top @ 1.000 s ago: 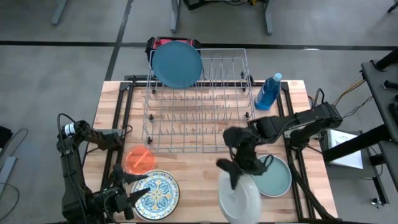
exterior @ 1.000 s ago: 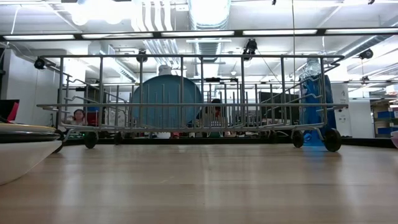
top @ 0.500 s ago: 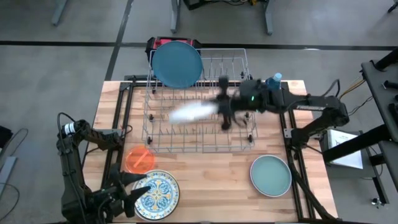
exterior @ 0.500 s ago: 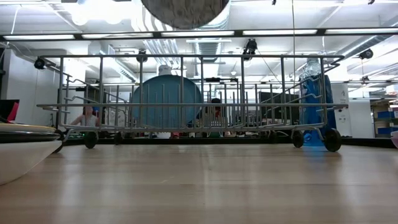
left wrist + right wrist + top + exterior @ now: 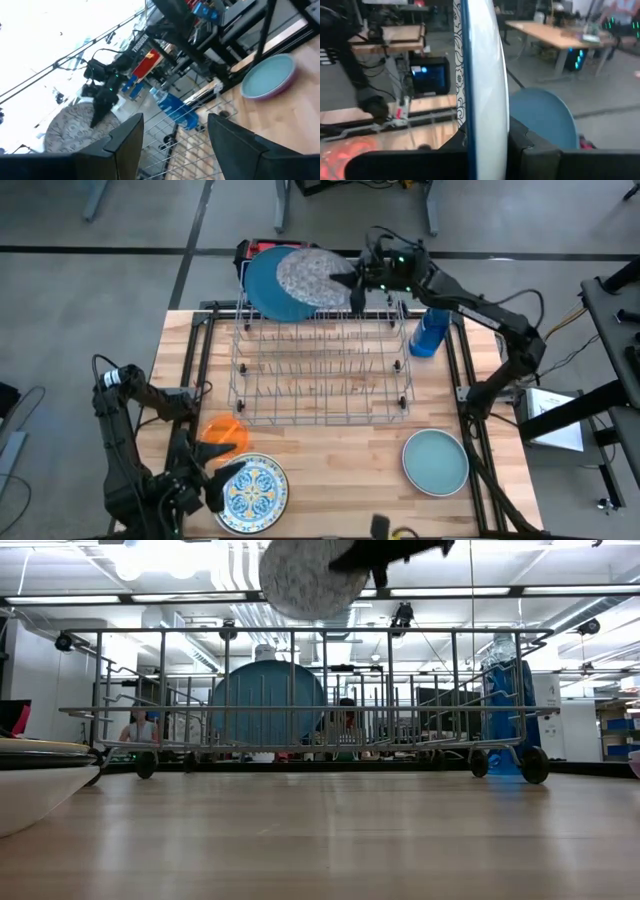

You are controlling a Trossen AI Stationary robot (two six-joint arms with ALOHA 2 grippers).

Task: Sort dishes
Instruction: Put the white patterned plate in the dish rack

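My right gripper (image 5: 352, 280) is shut on a white plate with a grey-speckled face (image 5: 308, 276), high over the far end of the wire rack (image 5: 320, 365). This plate partly overlaps the large blue plate (image 5: 265, 292), which stands on edge in the rack's far slots. A teal-green plate (image 5: 436, 461) lies flat near the table's right near corner. My left gripper (image 5: 215, 480) is open and hovers near the left near corner, by a colourful patterned plate (image 5: 252, 490) and a small orange plate (image 5: 222, 435). My right gripper pinches the white plate's rim (image 5: 481, 131) between its two fingers (image 5: 532, 145), one on each face. The fingers reach in roughly level from the table's right side. The plate is lifted clear above the rack (image 5: 305, 575) and stands tilted on edge.
A blue spray-type bottle (image 5: 432, 330) stands by the rack's right far corner, under my right arm. A pale dish rim (image 5: 30, 780) shows close in the low view. Bare wood lies between the rack and the near edge. A person (image 5: 137, 728) sits in the room behind.
My right gripper, already holding the white plate above the table's near edge, carried it up and over the rack toward the far edge, and turned it from flat to on edge beside the blue plate. My left gripper shifted slightly near the patterned plate.
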